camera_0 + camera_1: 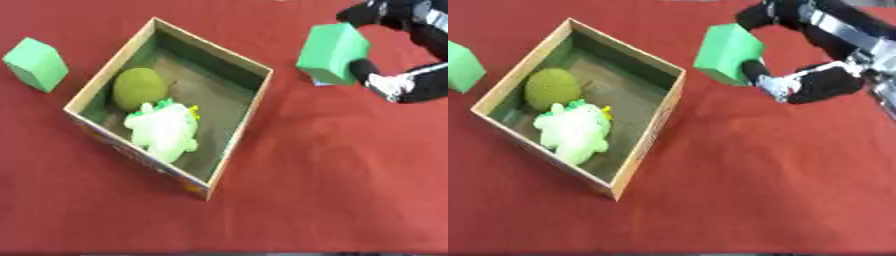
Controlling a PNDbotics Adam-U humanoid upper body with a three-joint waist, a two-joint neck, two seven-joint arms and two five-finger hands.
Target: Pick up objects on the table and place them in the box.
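My right hand comes in from the upper right and is shut on a green block, fingers behind its top and thumb against its right side, holding it just right of the box. The open cardboard box sits tilted on the red cloth. Inside it lie a round olive-green ball and a pale green plush toy. A second green block rests on the cloth to the left of the box. My left hand shows in neither view.
The red cloth covers the whole table, with a wide bare stretch right of and in front of the box. A dark strip runs along the table's near edge at the bottom.
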